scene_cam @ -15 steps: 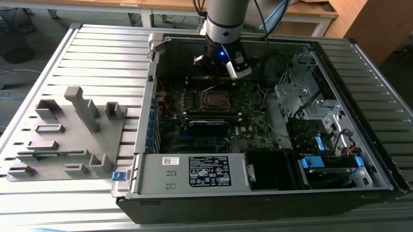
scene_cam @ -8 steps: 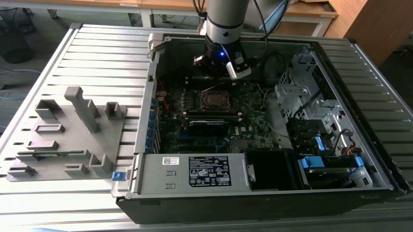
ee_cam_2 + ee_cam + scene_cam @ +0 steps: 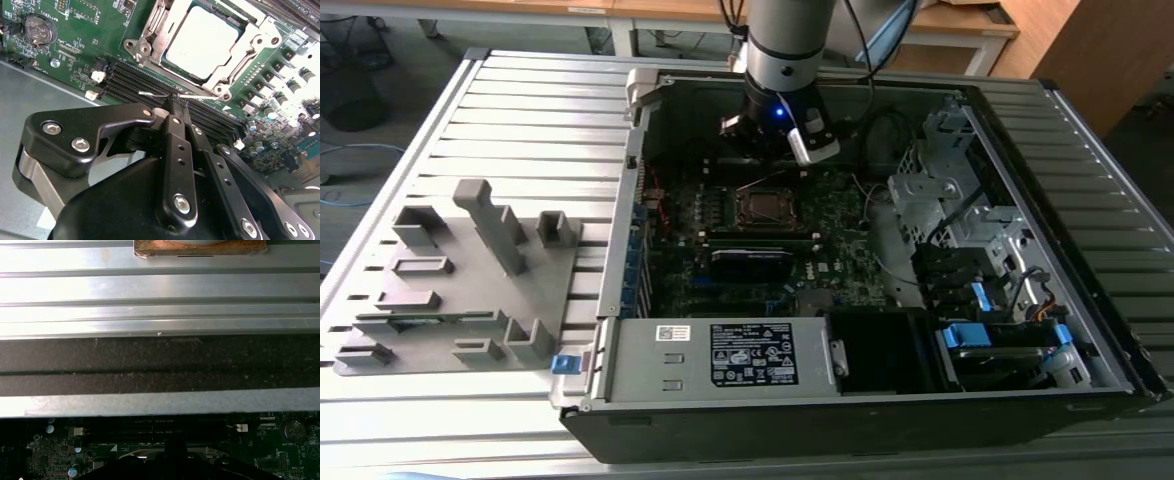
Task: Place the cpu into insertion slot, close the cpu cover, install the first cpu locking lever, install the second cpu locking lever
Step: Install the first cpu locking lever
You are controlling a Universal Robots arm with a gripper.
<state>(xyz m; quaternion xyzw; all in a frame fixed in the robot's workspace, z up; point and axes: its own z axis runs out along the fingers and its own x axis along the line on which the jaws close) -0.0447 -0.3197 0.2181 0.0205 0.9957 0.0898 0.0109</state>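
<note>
The cpu (image 3: 200,37) lies flat in the insertion slot, its silver top showing through the window of the cpu cover (image 3: 154,31), which lies down around it. In the exterior view the cpu (image 3: 763,206) sits mid-board, just in front of my gripper (image 3: 778,150). In the second wrist view my gripper (image 3: 175,102) has its black fingers (image 3: 176,145) shut together. Its tips meet a thin silver locking lever wire (image 3: 148,93) beside the socket corner. Whether the wire is pinched or only touched I cannot tell.
Long black memory slots (image 3: 127,82) run between the gripper and the socket, with a coin battery (image 3: 39,29) nearby. The open computer case has a power supply (image 3: 720,355) in front and a drive cage (image 3: 961,230) on the exterior view's right. A grey fixture tray (image 3: 454,280) lies outside on the exterior view's left.
</note>
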